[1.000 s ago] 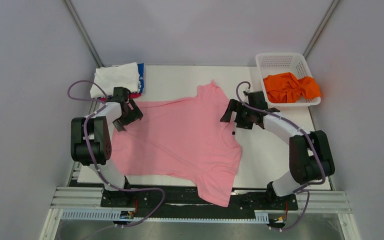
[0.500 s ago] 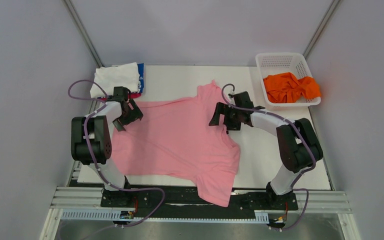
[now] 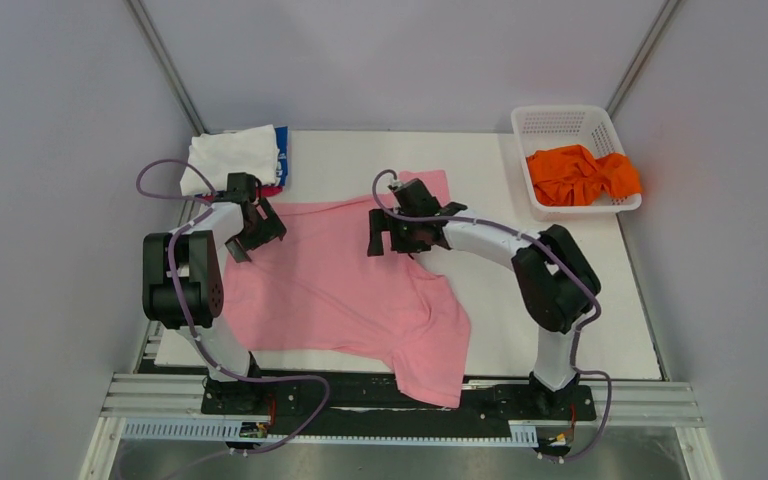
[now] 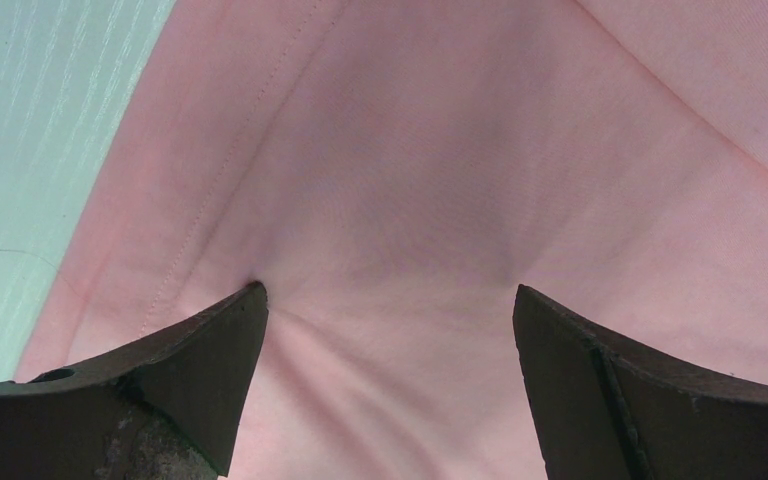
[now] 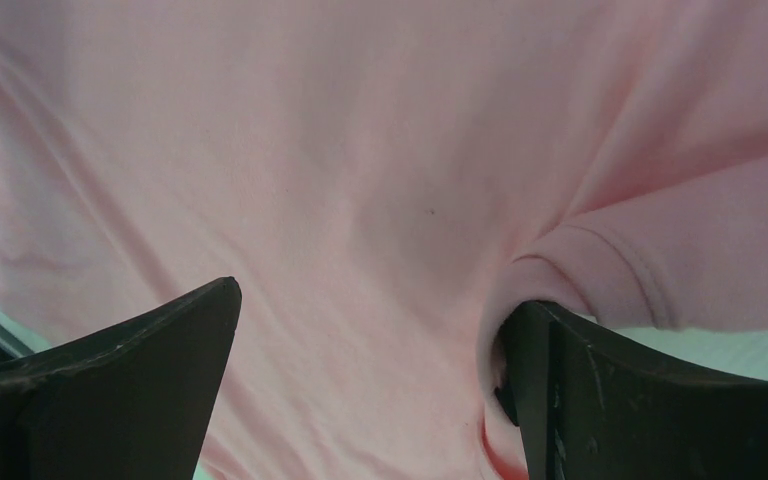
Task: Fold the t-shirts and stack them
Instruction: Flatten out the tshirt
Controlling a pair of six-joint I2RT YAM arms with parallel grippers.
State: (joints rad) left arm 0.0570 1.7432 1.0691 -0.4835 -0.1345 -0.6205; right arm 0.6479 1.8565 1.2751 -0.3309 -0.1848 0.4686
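Observation:
The light pink t-shirt (image 3: pixel 340 290) lies spread on the white table, its lower sleeve hanging over the near edge. My left gripper (image 3: pixel 250 235) is open and presses down on the shirt's upper left edge; in the left wrist view (image 4: pixel 390 300) pink cloth (image 4: pixel 440 150) fills the gap. My right gripper (image 3: pixel 392 225) is open over the shirt's upper middle. In the right wrist view (image 5: pixel 370 300) a hemmed pink fold (image 5: pixel 620 270) bunches against the right finger. An orange t-shirt (image 3: pixel 580 172) lies in the basket. White (image 3: pixel 232 155), blue (image 3: pixel 282 150) and magenta (image 3: pixel 270 188) shirts are stacked at the back left.
The white lattice basket (image 3: pixel 560 112) stands at the back right corner. The table surface (image 3: pixel 458 302) shows bare to the right of the pink shirt. Grey walls close in the table on three sides.
My right gripper has swept left across the pink shirt, dragging its upper right part and far sleeve leftwards into a fold. The left arm has not moved.

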